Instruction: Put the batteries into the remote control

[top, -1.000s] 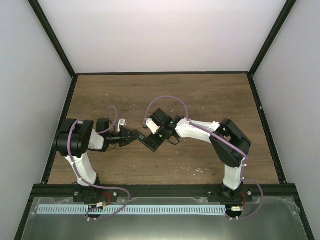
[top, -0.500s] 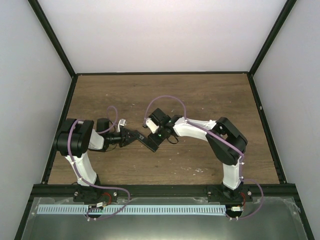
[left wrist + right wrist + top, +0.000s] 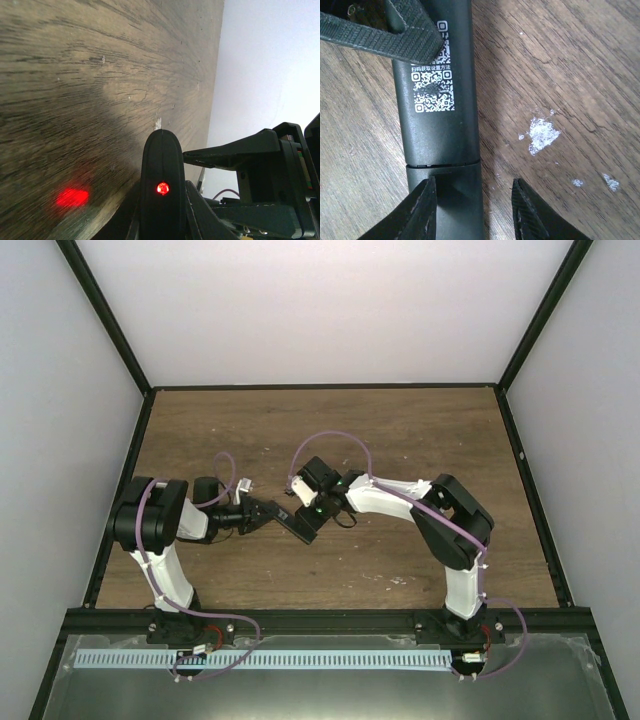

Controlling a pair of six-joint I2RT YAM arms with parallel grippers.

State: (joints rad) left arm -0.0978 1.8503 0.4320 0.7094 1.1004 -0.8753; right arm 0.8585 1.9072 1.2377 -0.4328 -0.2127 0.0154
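Black and slim, the rectangular plastic remote control (image 3: pixel 437 125) is held left of the middle of the brown wooden table (image 3: pixel 420 440). The left gripper (image 3: pixel 270 512) is clamped on its left end, one ribbed finger (image 3: pixel 385 35) covering some printed codes (image 3: pixel 434 90). The right gripper (image 3: pixel 474 187) stands narrowly parted, gripping nothing, at the other end, which the wrist view cuts off; the button face is hidden.

Slim black remote control (image 3: pixel 437 130) shows QR-code label upward.

A dark wood-grain counter (image 3: pixel 420 430) fills the enclosure. White walls (image 3: pixel 320 310) rise at 9, 12 and 3 o'clock behind a black frame (image 3: pixel 325 387). At 6 o'clock a pale slotted strip (image 3: pixel 300 659) lies on a grey metal shelf (image 3: pixel 560 680). White chipped flecks (image 3: pixel 540 134) mark the wood.
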